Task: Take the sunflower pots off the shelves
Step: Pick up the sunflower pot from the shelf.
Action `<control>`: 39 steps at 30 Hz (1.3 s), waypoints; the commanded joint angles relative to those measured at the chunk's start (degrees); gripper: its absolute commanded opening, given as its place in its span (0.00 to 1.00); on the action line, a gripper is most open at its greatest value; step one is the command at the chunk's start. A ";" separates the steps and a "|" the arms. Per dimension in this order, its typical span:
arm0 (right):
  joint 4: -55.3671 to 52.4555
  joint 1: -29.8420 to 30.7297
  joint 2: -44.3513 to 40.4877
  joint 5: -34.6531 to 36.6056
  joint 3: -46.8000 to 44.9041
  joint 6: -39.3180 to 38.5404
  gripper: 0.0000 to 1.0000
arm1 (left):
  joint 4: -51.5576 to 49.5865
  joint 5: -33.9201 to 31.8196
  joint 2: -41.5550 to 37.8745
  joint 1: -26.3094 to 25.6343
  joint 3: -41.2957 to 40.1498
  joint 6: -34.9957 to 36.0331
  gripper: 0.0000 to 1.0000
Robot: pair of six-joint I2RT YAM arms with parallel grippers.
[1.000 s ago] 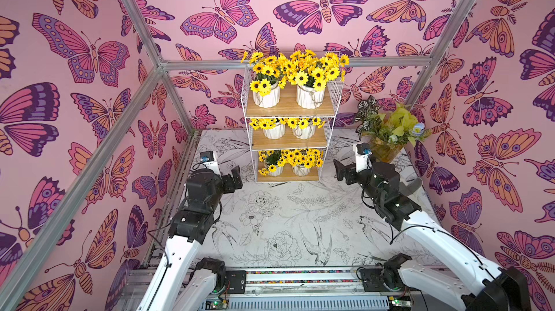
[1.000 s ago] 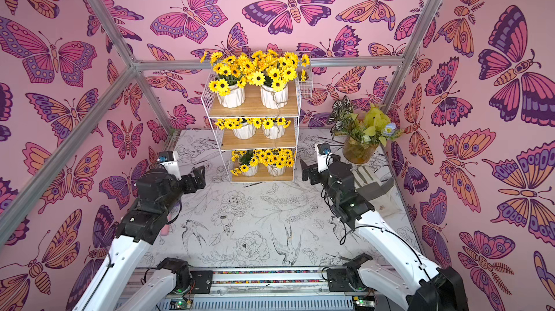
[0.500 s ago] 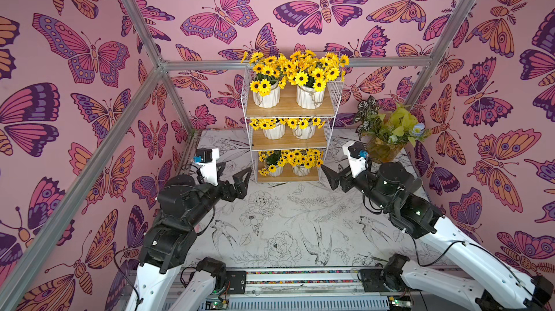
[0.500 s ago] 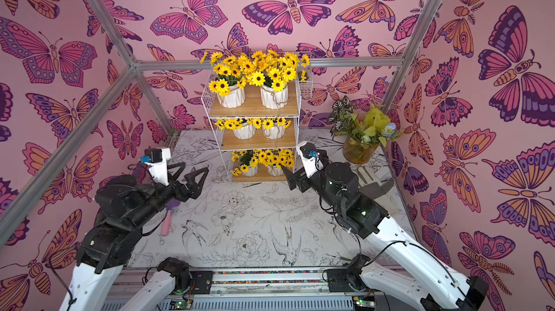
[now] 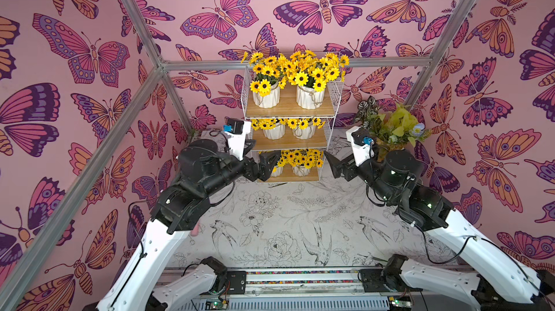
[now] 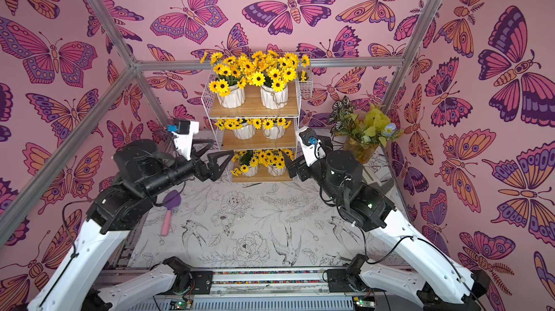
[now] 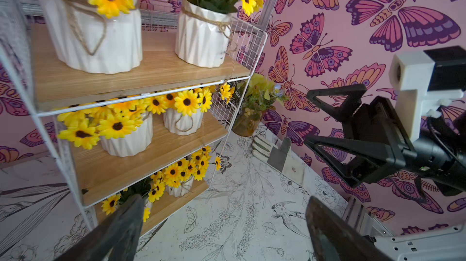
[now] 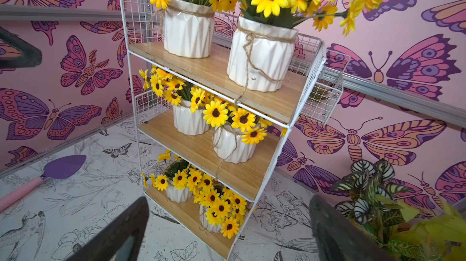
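At the far middle of the counter (image 5: pixel 285 219), in both top views, the shelves (image 5: pixel 289 111) stand upright, and all six sunflower pots (image 5: pixel 310 99) sit on them, two side by side on each wooden tier. The left hand (image 5: pixel 267 149) hovers at the rack's near left corner, about level with the top tier, its fingers spread and holding nothing; whether a finger touches the wire I cannot tell. The right hand (image 5: pixel 336 156) hangs just off the rack's near right corner at about the top tier's height, apart from it. In a top view an amber vase (image 6: pixel 359 151) of green leaves stands right of the shelves, beyond the right arm, and a purple trowel (image 6: pixel 167 217) with a pink handle lies on the counter at the left, partly under the left arm. In the left wrist view the left hand's two dark fingers (image 7: pixel 118 229) stand wide apart, one of them hiding part of the bottom tier's near pot; across the counter the right hand (image 7: pixel 308 118) shows its fingers splayed wide and empty. In the right wrist view its own fingers (image 8: pixel 121 229) are likewise far apart, with the whole rack ahead of them, every pot upright in its place, the vase's striped leaves close by, and the trowel lying flat on the counter left of the rack.
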 commanded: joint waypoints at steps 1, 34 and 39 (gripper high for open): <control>-3.23 0.48 1.75 2.63 3.93 -0.98 0.99 | 3.06 -3.71 3.22 -2.76 3.16 3.32 1.00; -14.82 0.52 5.87 8.33 15.93 0.37 0.99 | 20.95 -12.32 34.33 -6.85 23.04 10.00 0.99; -15.64 0.50 5.53 8.41 15.86 0.61 0.99 | 21.91 -13.58 37.91 -6.85 26.04 9.74 0.99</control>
